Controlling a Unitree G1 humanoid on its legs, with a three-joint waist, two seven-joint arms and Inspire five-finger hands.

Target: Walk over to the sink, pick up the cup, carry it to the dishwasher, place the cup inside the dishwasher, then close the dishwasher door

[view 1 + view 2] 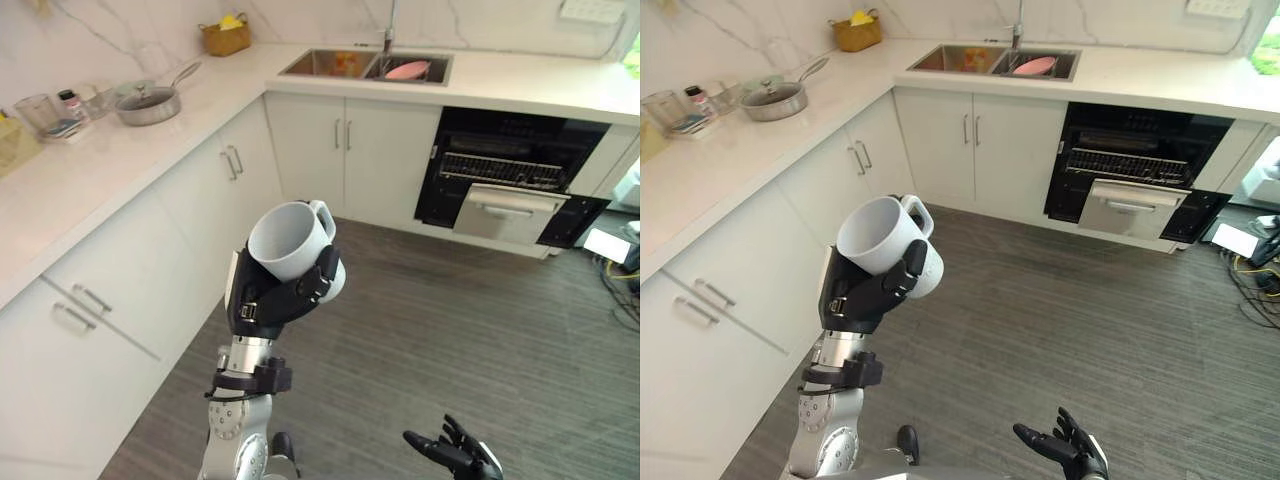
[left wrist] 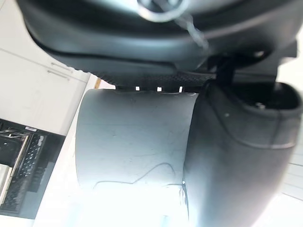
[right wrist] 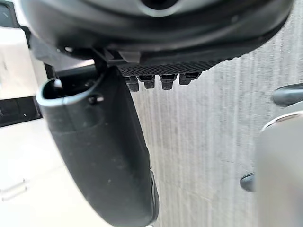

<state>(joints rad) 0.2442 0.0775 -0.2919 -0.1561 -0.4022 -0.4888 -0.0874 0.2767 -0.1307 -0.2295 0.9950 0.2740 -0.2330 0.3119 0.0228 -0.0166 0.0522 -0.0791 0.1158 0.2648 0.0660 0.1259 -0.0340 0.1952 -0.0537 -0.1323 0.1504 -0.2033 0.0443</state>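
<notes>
- The white ceramic cup (image 1: 288,240) is in the robot's left hand (image 1: 280,298), raised over the grey wood-grain floor (image 1: 430,330) in front of the white lower cabinets.
- The dark fingers are curled round the lower part of the cup's wall, and the palm sits against its side.
- The cup is tilted, with its open mouth turned up and its looped handle (image 1: 322,212) on the far side, free of the fingers.
- In the left wrist view the cup's pale wall (image 2: 132,137) lies against the palm, with the thumb (image 2: 236,156) pressed alongside it.
- The right hand (image 1: 452,450) hangs low near the floor, palm inward, with relaxed, spread fingers and nothing in it.
- The black dishwasher (image 1: 515,165) stands open under the white counter (image 1: 130,160), with a rack visible inside. It is well apart from the cup, across the floor.
- The stainless steel double sink (image 1: 330,76) is set in the counter left of the dishwasher, and a pink plate (image 1: 408,70) lies in its right basin.
</notes>
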